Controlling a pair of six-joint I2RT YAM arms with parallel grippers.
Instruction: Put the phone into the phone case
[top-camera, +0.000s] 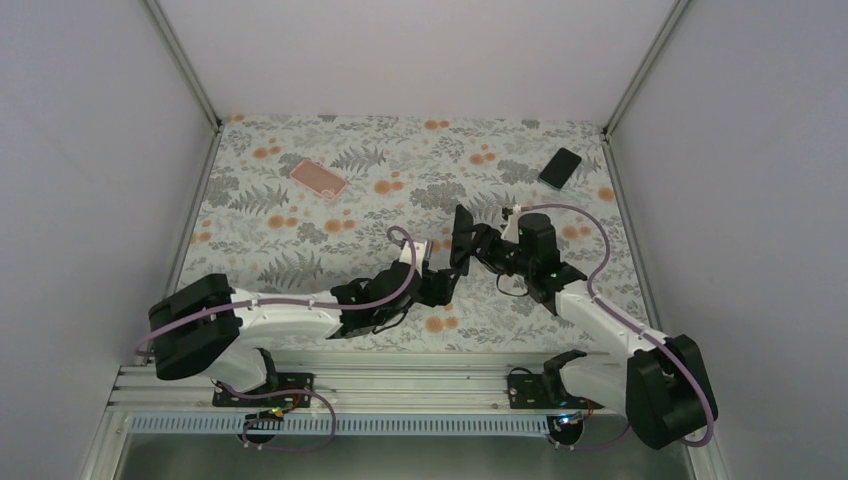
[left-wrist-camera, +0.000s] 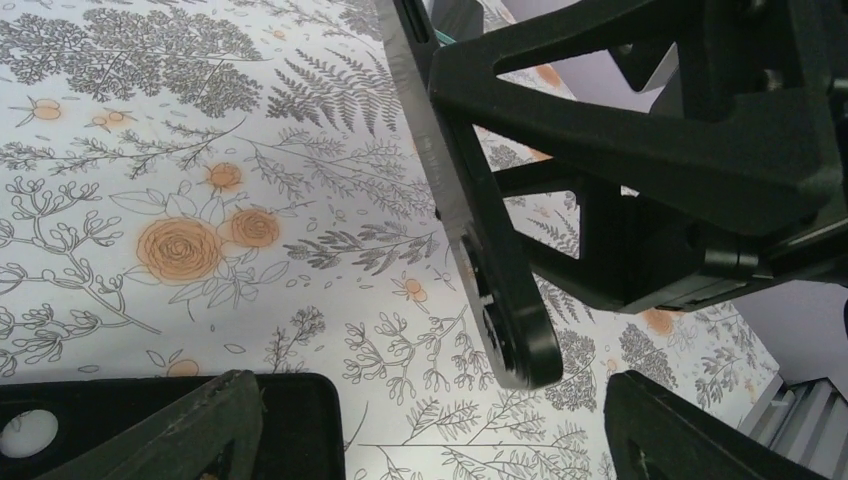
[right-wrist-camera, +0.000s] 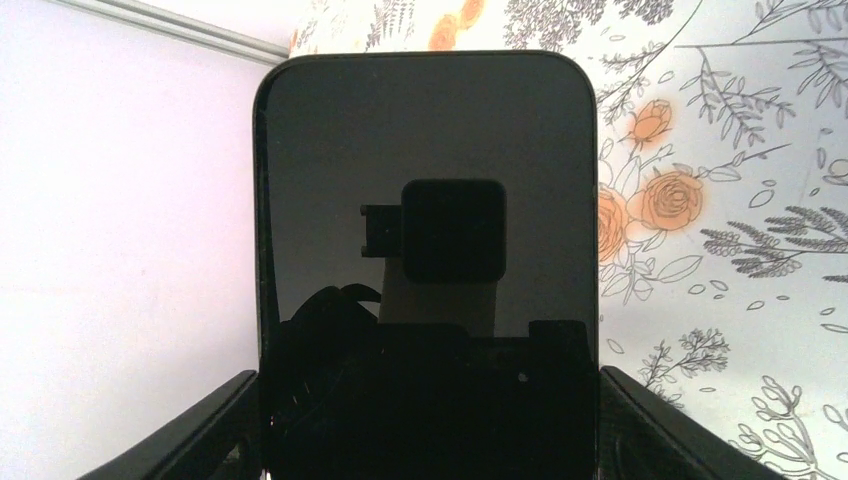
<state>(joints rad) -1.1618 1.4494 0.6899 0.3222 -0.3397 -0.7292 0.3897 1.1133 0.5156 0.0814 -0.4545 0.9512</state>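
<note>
Handover, likely: phone (right-wrist-camera: 428, 250) pinched by right gripper (top-camera: 478, 246); left gripper (top-camera: 445, 270) spread beside it; next, grip squarely, carry to case (top-camera: 318, 179).

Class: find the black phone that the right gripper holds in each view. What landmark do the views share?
Top external: phone held on edge above the table's middle.
Left wrist: edge-on dark slab running from top centre downward.
Right wrist: fills the centre, screen facing the camera.
Shared landmark: the floral cloth.
</note>
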